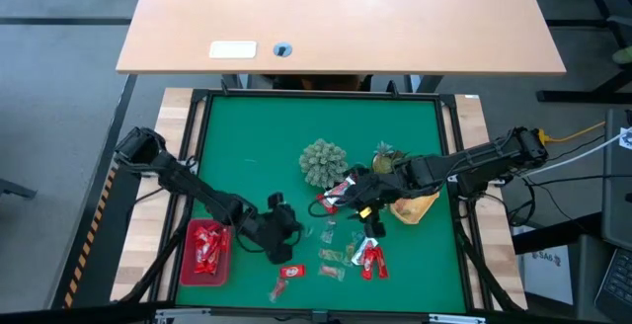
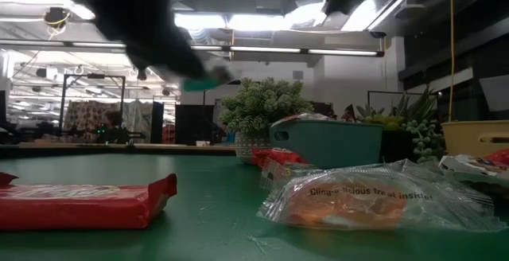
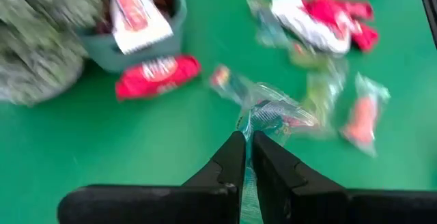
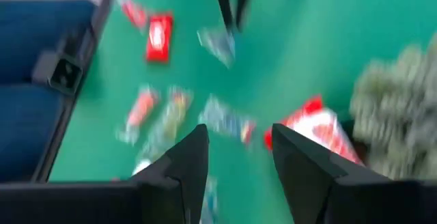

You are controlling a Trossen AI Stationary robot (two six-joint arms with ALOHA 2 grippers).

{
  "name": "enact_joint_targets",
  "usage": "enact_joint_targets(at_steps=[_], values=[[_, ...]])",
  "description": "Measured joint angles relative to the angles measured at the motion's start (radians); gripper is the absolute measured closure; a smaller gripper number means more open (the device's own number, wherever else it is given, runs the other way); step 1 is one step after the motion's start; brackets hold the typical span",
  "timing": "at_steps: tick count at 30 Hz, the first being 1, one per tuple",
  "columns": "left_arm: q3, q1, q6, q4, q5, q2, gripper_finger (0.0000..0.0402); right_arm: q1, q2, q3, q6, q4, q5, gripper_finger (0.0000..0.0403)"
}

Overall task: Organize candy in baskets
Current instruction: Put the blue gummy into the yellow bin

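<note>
- near edge of the green tabletop [image 1: 247,136]: a red wrapped candy bar [image 1: 288,272] lies alone, with a loose scatter of candy [image 1: 355,255] just beside it, clear and greenish packets and two red ones touching each other.
- red basket [image 1: 207,252] sits by the tabletop's left edge, level with the scatter, red candy inside; a bare strip of green lies between it and the scatter.
- left gripper [image 3: 246,142] hangs between the red basket and the scatter, its tips pinched narrow on a clear candy packet [image 3: 273,115] at the scatter's left side.
- right gripper [image 4: 235,149] hovers above the scatter's far side, fingers part open, nothing between them.
- a pale blue basket [image 3: 130,39] stands just beyond the scatter with red and white wrappers sticking up; one red candy [image 3: 158,76] lies against its wall.
- the yellow-orange basket [image 1: 415,207] sits beside the scatter toward the right edge, partly under the right arm.
- two spiky green plant ornaments [image 1: 322,161] stand past the blue basket; beyond them a far strip of the tabletop is open up to the far edge.
</note>
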Motion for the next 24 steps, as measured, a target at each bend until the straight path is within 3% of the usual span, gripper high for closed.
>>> enact_joint_targets(at_steps=[7, 15, 24], values=[[0.012, 0.093, 0.000, 0.164, -0.001, 0.000, 0.0380, 0.000, 0.000, 0.000, -0.202, 0.083, 0.015, 0.0242], [0.012, 0.159, 0.000, 0.418, 0.045, -0.001, 0.0380, 0.000, 0.000, 0.000, -0.307, 0.079, 0.023, 0.0242], [0.012, 0.188, 0.000, 0.496, 0.116, -0.001, 0.0380, 0.000, 0.000, 0.000, -0.388, 0.089, 0.062, 0.0242]])
